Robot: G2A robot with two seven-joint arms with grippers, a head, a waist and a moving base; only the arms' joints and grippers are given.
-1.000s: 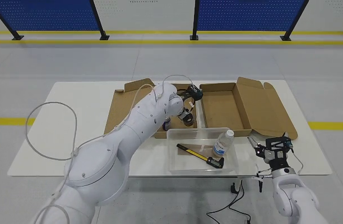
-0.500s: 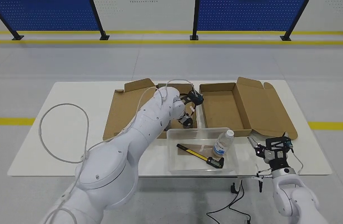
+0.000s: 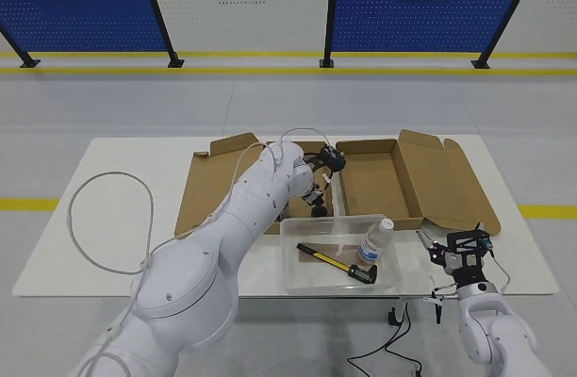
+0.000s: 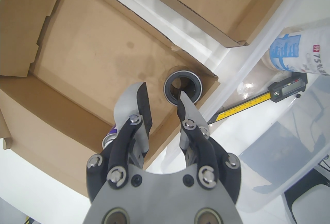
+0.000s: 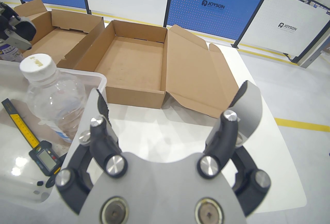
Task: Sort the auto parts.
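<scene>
A black bearing ring (image 4: 182,90) with a metal rim lies flat in the left cardboard box (image 4: 85,49), in the corner nearest the clear bin. My left gripper (image 4: 161,90) hangs open just above it, one fingertip (image 4: 183,103) over the ring's edge and nothing held; in the top view the left gripper (image 3: 316,198) is over that same corner. A purple-labelled spray can (image 4: 109,138) stands partly hidden under the gripper. My right gripper (image 5: 171,96) is open and empty near the table's front right edge (image 3: 455,247).
A clear plastic bin (image 3: 293,259) at the table's front holds a water bottle (image 3: 373,243) and a yellow digital caliper (image 3: 336,264). An open, empty cardboard box (image 3: 373,184) lies to the right of the left box (image 3: 213,188). A white cable loops over the table's left side.
The left arm's elbow has shifted slightly to the right while its gripper stayed over the left box's corner by the ring. The right arm has not moved.
</scene>
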